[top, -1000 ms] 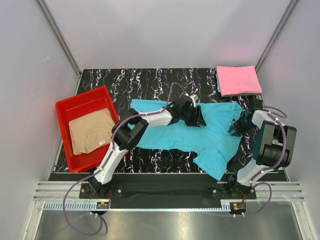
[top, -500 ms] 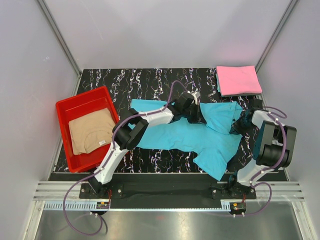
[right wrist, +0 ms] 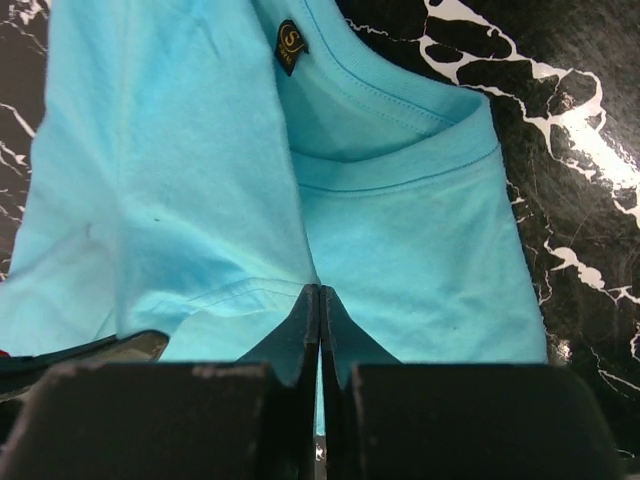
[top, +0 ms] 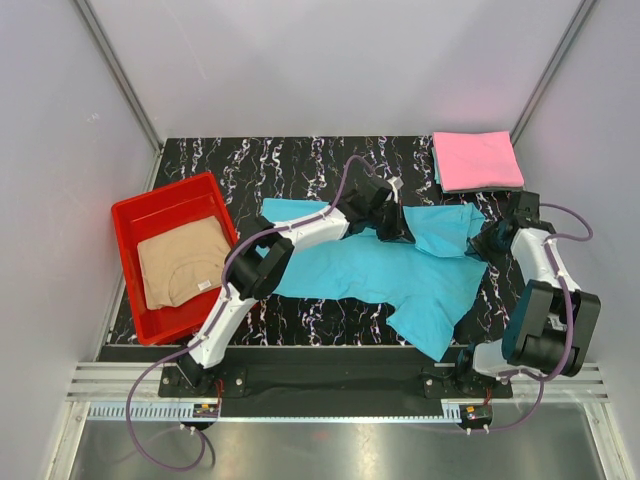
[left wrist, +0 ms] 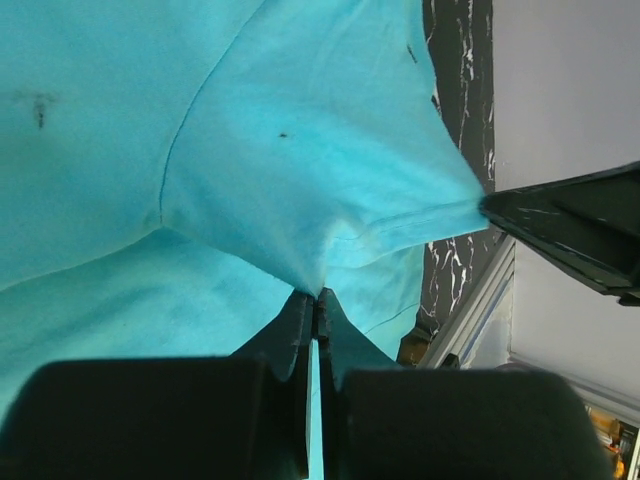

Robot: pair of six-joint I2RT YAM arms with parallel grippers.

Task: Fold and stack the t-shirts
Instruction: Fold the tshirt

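The turquoise-blue t-shirt [top: 370,275] lies spread across the middle of the black marble table. My left gripper [top: 400,225] is shut on a pinch of the near edge of its folded-over sleeve, and the cloth [left wrist: 300,120] peaks up into the closed tips [left wrist: 316,297]. My right gripper [top: 487,243] is shut on the shirt's right end near the collar, where the fabric [right wrist: 180,150] gathers at its tips [right wrist: 319,290]. The pink t-shirt [top: 477,160] lies folded at the back right. The tan t-shirt [top: 180,262] rests in the red tray.
The red tray [top: 130,215] sits at the table's left edge. Grey walls close in the back and both sides. A metal rail runs along the near edge by the arm bases. Bare marble [top: 290,165] shows behind the shirt.
Both grippers have gone from open to shut on the turquoise shirt. The right arm has risen. The left gripper has shifted slightly back, pulling the folded-over sleeve's near edge up.
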